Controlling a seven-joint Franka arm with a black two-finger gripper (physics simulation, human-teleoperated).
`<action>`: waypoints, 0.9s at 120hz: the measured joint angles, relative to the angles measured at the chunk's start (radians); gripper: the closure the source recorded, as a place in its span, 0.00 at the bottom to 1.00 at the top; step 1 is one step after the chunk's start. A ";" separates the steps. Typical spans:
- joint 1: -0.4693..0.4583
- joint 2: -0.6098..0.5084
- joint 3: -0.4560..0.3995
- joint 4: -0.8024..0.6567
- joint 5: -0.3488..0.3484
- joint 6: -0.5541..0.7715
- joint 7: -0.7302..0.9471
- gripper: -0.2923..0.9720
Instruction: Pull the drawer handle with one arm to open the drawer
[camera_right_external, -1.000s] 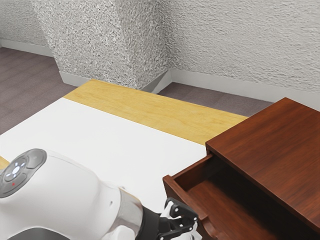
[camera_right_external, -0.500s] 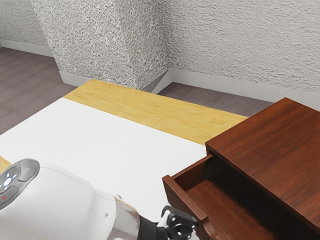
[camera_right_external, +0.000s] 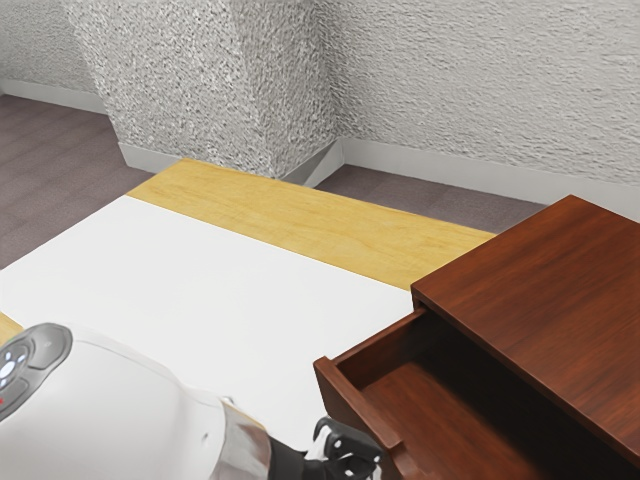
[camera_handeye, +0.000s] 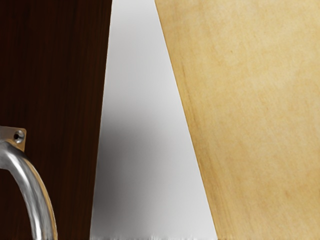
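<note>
Dark-wood cabinet (camera_right_external: 540, 300): stands on the table (camera_right_external: 200, 290); I place everything else by it.
Drawer (camera_right_external: 420, 410): partly out of the cabinet, its inside open to view and its front panel jutting toward my arm.
Handle (camera_handeye: 31, 190): curved metal bar fixed to the drawer front by a small screwed plate, close under my wrist camera.
Gripper (camera_right_external: 350, 455): low against the drawer front, on the side away from the cabinet.
Grip: probably at the handle, but I cannot tell whether it is spread or closed.
Arm (camera_right_external: 110, 420): white, farther from the cabinet than the gripper.
Table top: white beside the cabinet, with a tan wooden strip (camera_handeye: 250, 125) alongside.
</note>
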 joint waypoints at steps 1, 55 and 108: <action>0.000 -0.001 -0.001 -0.001 -0.001 0.000 0.000 0.23; 0.014 -0.043 -0.020 -0.028 -0.012 -0.034 -0.012 0.23; 0.030 -0.076 -0.044 -0.045 -0.026 -0.057 -0.021 0.23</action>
